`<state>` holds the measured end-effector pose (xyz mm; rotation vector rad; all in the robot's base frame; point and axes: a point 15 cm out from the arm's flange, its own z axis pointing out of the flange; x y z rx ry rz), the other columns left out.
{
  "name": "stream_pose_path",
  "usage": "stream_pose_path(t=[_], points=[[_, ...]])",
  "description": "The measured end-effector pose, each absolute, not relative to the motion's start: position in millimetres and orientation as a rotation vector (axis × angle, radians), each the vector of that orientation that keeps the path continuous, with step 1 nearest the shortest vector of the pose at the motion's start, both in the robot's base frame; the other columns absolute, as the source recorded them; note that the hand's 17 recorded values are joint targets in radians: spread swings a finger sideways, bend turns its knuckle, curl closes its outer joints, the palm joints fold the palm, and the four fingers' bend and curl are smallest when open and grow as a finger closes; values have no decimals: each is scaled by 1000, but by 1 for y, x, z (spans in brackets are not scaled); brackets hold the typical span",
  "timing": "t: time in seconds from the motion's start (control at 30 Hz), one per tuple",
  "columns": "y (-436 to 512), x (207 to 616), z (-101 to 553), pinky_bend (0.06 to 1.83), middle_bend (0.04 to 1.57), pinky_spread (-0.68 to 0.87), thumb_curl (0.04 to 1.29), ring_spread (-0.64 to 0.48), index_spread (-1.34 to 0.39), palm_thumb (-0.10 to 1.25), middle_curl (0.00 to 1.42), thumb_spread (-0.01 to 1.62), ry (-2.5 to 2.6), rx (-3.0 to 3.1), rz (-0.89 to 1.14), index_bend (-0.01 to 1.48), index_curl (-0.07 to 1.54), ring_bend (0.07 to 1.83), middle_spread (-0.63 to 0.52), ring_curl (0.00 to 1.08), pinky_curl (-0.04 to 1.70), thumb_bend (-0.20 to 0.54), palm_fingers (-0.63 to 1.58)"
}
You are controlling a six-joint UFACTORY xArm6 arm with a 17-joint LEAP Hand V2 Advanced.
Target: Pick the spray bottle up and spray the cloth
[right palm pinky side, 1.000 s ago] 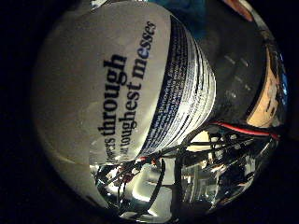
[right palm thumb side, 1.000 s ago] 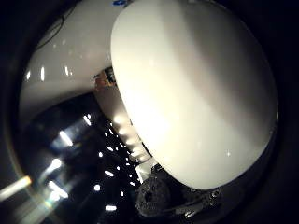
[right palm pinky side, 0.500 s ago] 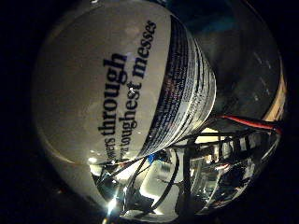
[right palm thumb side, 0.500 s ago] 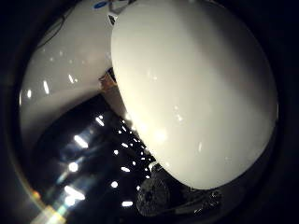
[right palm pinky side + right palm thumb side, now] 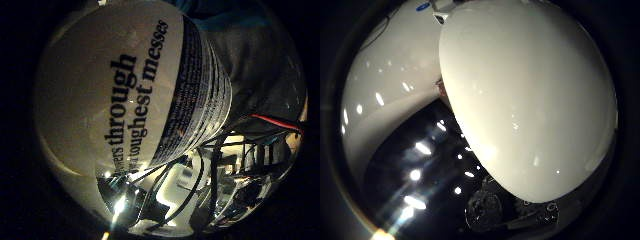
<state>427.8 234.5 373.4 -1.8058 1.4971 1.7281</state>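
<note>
The white spray bottle [image 5: 120,95] fills most of the right little finger side palm view, its printed label facing the palm. Its plain white body [image 5: 530,100] fills most of the right thumb side palm view, pressed close to the palm. Parts of my hand [image 5: 505,212] show as a dark geared piece under the bottle in the thumb side view, and as white and black parts [image 5: 200,190] beside the bottle's end in the little finger side view. The bottle stays fixed against the palm. I cannot make out the cloth.
In the thumb side view, a pale curved surface [image 5: 380,90] lies beyond the bottle, next to a dark glossy surface [image 5: 415,175] dotted with light reflections. In the little finger side view, a grey area [image 5: 255,60] lies past the bottle.
The bottle keeps its place against the palm in both views. The background behind it has shifted, with the pale surface and light spots sliding, so the hand has moved with the bottle.
</note>
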Motion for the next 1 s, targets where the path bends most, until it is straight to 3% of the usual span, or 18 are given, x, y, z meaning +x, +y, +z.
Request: stream_pose_path(t=[0.2,0.7,1.0], points=[[233,427,388,1105,1191,-172,888,-235,-341,1029,1034,705,1489,-1787,1722,945,1114,1359,-225,860,1369,-18,1074],[240,436,349,1106,1196,-172,886,-234,-346,1030,1039,713,1537,-1756,1784,935,1121,1364,-226,854,1369,-18,1072],[246,427,392,1106,1195,-172,885,-233,-348,1029,1041,717,1485,-1815,1667,933,1125,1364,-226,852,1369,-18,1073]])
